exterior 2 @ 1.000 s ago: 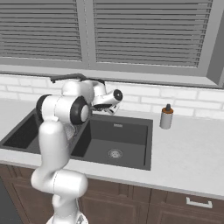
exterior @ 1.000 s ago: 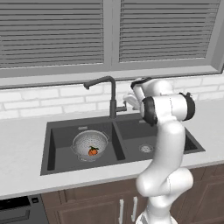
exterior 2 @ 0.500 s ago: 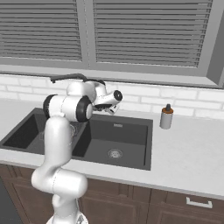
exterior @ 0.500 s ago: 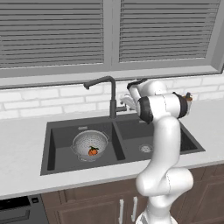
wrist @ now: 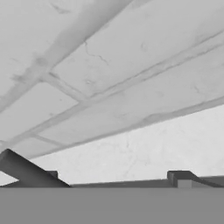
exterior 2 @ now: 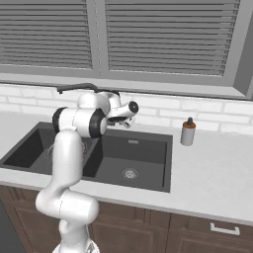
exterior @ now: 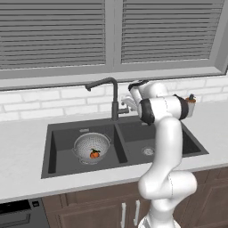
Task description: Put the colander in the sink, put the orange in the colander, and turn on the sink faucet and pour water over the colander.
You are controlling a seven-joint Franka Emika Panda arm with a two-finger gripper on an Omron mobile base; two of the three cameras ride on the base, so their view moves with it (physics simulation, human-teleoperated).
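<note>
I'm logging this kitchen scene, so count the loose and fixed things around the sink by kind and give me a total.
Sink: 1
Faucet: 1
Colander: 1
Orange: 1
Soap bottle: 1
Total: 5

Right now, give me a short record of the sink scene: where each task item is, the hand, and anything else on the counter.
colander: in the left basin of the sink
orange: inside the colander
sink faucet: behind the divider, spout reaching over the left basin; no water visible
hand: raised, beside the faucet's base on its right; open
right basin: holds nothing but its drain
soap bottle: upright on the counter right of the sink
</note>
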